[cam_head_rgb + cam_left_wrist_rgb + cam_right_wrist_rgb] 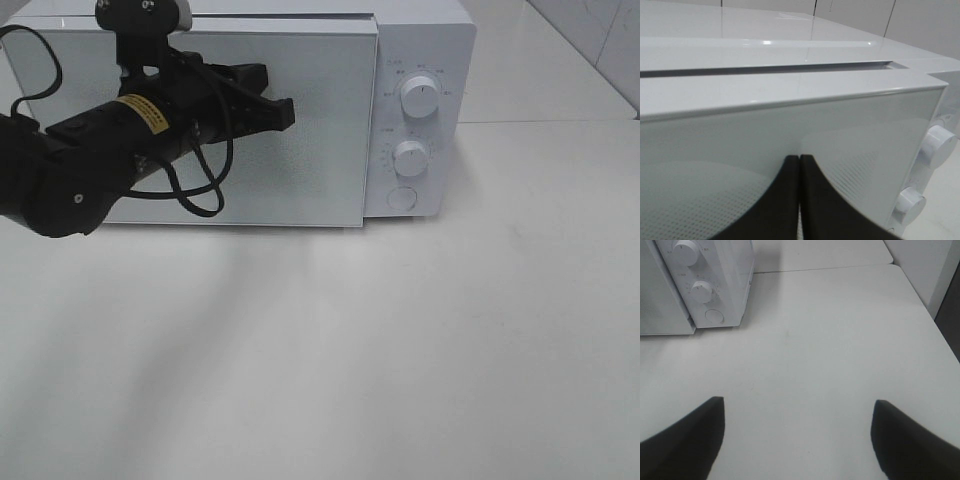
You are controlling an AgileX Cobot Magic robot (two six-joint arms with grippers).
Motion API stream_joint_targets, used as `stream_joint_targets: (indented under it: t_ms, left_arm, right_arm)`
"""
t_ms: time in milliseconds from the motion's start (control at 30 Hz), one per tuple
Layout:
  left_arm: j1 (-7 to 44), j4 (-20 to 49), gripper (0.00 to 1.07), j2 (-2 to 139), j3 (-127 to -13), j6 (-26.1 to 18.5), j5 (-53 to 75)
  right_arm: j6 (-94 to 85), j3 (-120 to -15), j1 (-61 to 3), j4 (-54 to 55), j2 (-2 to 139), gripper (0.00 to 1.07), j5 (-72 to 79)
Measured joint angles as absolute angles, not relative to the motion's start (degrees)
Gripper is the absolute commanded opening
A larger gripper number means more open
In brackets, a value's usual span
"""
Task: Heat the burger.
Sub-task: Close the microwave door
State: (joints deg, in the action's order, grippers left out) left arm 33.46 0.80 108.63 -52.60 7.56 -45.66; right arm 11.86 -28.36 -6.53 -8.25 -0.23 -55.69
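The burger is not in view. A white microwave (pixel 420 60) stands at the back of the table with its glass door (pixel 300 130) slightly ajar. My left gripper (pixel 285 112) is shut and empty, its tips in front of the door's upper middle. In the left wrist view the two black fingers (pixel 785 200) press together right at the door glass (pixel 865 130). My right gripper (pixel 797 407) is open and empty above the bare table, off to the right of the microwave (pixel 715 270); it does not show in the exterior high view.
The microwave has two round knobs, an upper one (pixel 418 96) and a lower one (pixel 410 156), and a round button (pixel 401 198) on its right panel. The white table (pixel 400 350) stretches in front. Its right edge (pixel 935 325) drops off beside a grey wall.
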Motion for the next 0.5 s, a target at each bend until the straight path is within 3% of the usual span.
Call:
stream_joint_targets:
  t_ms: [500]
  left_arm:
    - [34.09, -2.06, 0.00, 112.07, -56.67, 5.44, -43.83]
  right_arm:
    - [11.86, -28.36, -6.53, -8.25, -0.23, 0.76, -55.69]
